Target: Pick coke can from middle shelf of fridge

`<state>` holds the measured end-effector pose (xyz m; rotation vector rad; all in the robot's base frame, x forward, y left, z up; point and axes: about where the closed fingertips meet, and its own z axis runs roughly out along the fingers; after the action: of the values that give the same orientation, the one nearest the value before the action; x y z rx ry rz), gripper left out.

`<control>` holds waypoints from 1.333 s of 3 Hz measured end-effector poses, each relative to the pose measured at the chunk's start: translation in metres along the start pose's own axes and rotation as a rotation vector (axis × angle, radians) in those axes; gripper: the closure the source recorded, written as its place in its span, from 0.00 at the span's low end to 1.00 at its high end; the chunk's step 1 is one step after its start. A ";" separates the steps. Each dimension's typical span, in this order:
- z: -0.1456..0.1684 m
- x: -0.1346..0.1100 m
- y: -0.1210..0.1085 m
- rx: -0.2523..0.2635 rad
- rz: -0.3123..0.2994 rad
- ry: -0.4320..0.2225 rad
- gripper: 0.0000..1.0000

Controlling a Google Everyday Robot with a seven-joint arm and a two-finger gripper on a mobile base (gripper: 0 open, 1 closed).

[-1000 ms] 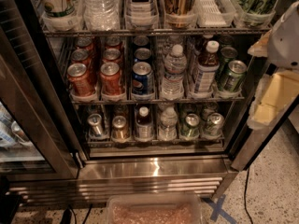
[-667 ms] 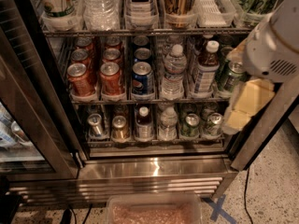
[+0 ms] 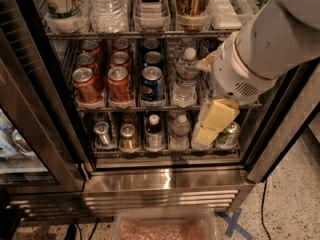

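Camera view: fridge (image 3: 165, 181) door open. Coke can (image 3: 119, 84) stands upright at the front of the second lane from the left on the middle shelf (image 3: 131, 106). Another red can (image 3: 86, 85) is just left of it and a Pepsi can (image 3: 152, 85) just right. Gripper (image 3: 212, 125) hangs before the shelf's right lanes, past the water bottle (image 3: 185, 79), well apart from the coke can. Holding nothing visible; it is released, fully open.

One camera looks down from close into the fridge (image 3: 160, 181), the gripper (image 3: 212, 125) right of centre.
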<state>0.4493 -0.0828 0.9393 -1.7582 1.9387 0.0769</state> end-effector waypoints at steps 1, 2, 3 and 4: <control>0.006 -0.006 0.009 -0.002 0.000 -0.006 0.00; 0.033 -0.028 0.028 -0.007 0.050 -0.079 0.00; 0.063 -0.054 0.020 0.049 0.072 -0.175 0.00; 0.084 -0.068 0.005 0.107 0.098 -0.245 0.00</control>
<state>0.4739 0.0116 0.8932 -1.5089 1.8148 0.2084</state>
